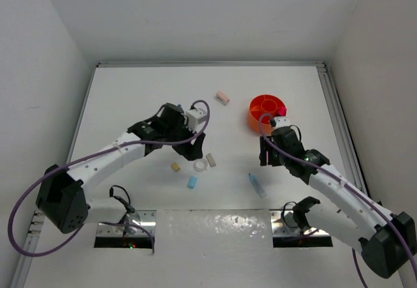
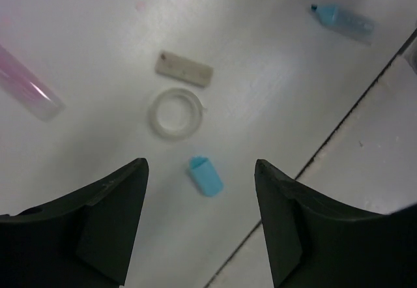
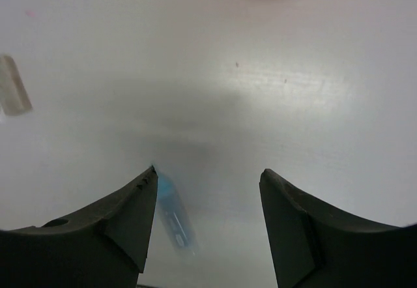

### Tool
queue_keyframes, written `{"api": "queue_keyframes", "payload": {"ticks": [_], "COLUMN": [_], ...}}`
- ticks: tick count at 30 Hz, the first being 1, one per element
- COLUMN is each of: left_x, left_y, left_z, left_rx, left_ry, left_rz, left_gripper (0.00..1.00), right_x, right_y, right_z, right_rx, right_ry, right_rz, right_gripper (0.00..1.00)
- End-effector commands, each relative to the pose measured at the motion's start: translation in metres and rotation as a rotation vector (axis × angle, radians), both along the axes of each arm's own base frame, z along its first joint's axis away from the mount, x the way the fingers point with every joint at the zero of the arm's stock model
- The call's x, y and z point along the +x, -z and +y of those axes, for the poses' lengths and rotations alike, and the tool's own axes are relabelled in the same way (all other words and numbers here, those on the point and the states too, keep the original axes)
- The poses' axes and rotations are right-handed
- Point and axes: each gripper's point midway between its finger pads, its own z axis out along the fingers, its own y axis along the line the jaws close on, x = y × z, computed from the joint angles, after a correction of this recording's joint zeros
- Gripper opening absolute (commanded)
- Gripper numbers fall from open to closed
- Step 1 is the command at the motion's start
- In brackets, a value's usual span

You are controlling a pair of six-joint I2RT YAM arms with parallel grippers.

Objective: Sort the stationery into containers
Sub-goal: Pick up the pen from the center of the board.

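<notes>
Left gripper (image 2: 201, 164): jaws about half apart, nothing between them and nothing touched. It hangs over the middle of the table (image 1: 130, 92). In its wrist view a blue eraser (image 2: 205, 176) lies on the table below the gap, about midway between the fingers. Just beyond it lies the tape ring (image 2: 176, 113), then the beige eraser (image 2: 184, 69), close to the ring. A pale pink stick (image 2: 26, 86) runs off the left edge of that view. From above, a tan eraser (image 1: 175, 167) lies left of the ring, and a pink eraser (image 1: 222, 98) sits well apart, farther back.

Right gripper (image 3: 208, 169): jaws also partly apart, empty, over bare table. The light blue tube (image 3: 176, 216) lies by the inner edge of one finger (image 3: 117, 229), partly hidden by it. I cannot tell whether they touch. The orange tub (image 1: 255, 115) stands at the right rear of the table, just behind this gripper, its dividers showing from above.
</notes>
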Motion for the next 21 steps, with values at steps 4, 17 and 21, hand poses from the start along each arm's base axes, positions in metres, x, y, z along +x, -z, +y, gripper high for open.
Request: {"api": "queue_keyframes", "payload": {"ticks": [4,17,21], "left_x": [-0.047,-0.058,-0.052], "left_y": [0.071,0.127,0.135], "left_z": [0.005,0.022,0.017], "left_rx": [0.212,0.463,0.470], "left_ry": [-0.202,-0.312,-0.306], "left_rz": [0.287,0.310,0.312], "left_gripper": [0.65,0.63,0.59], "right_x": [-0.059,-0.074,-0.077], "right_y": [0.043,0.082,0.085], "right_z": [-0.001,0.011,0.009], "right_rx": [-0.004,0.080,0.048], "right_ry": [0.000,0.064,0.081], "right_rz": [0.261,0.257,0.270], "right_gripper": [0.57,0.52,0.52]}}
